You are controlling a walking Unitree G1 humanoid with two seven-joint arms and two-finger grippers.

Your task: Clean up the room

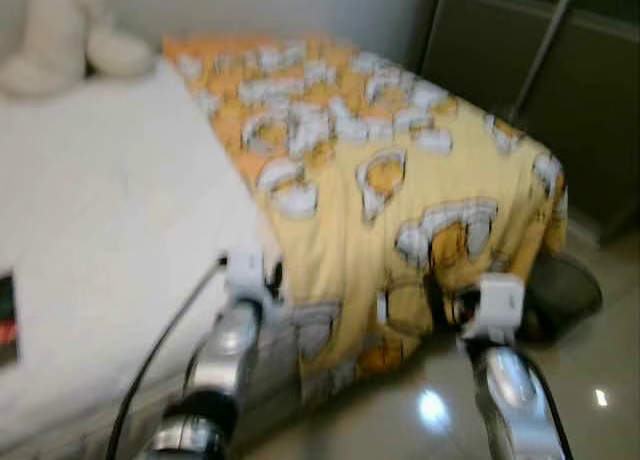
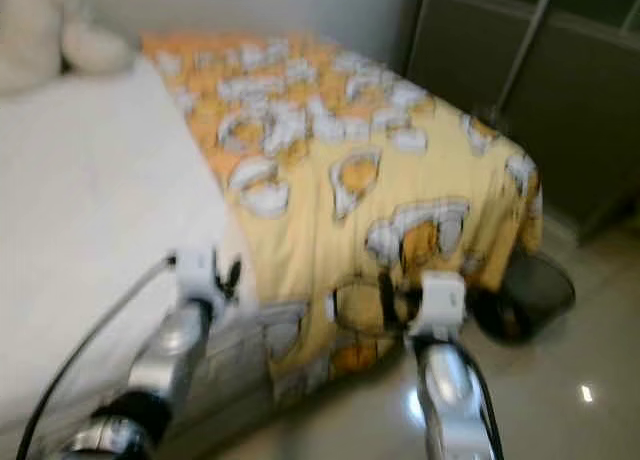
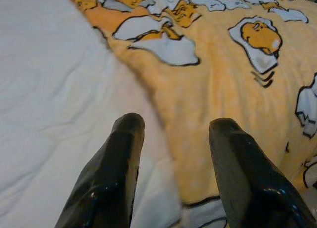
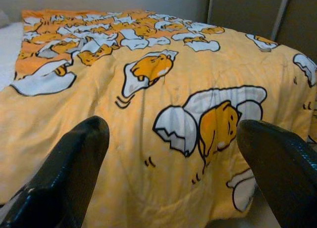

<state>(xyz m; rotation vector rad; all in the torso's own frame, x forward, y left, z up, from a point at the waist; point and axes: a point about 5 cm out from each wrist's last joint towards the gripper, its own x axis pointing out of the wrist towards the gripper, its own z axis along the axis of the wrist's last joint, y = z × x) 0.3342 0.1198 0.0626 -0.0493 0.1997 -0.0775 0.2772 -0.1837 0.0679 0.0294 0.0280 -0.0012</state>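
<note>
A soft, quilted yellow blanket (image 1: 400,180) printed with cartoon egg shapes in white and orange covers the right half of the bed, and its front edge drapes over the foot of the bed toward the glossy tiled floor (image 1: 430,420). The left half of the bed shows a plain white sheet (image 1: 110,210), smooth with shallow creases, and the blanket's long edge lies across it. A cream plush toy (image 1: 60,40) sits at the head of the bed on the white side. The left gripper (image 3: 173,139) hangs just above the seam where blanket meets sheet, its two glossy black fingers (image 3: 114,173) moderately spread with nothing between them. The right gripper (image 4: 171,134) faces the blanket's draped front, fingers spread wide and empty. A dark rounded object (image 1: 560,295) lies on the floor by the bed's corner, blurred. Dark wardrobe panels (image 1: 560,90) stand beyond the bed to the right.
</note>
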